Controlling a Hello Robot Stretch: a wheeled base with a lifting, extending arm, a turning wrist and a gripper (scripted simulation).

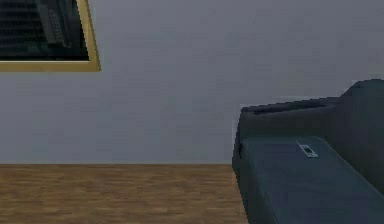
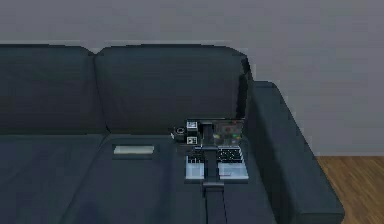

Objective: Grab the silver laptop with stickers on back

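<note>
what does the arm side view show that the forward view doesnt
Arm side view: the silver laptop on the sofa seat beside the armrest, with the arm and gripper close by it. Forward view: a gold-framed picture high at the left. Both: the dark sofa, the grey wall, the wood floor, and a small pale flat thing on the seat, possibly the same one.

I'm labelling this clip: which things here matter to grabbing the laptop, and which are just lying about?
For the job: laptop on the sofa seat; gripper near it.
Lying about: flat pale item on the seat; the sofa itself; framed picture on the wall.
</note>
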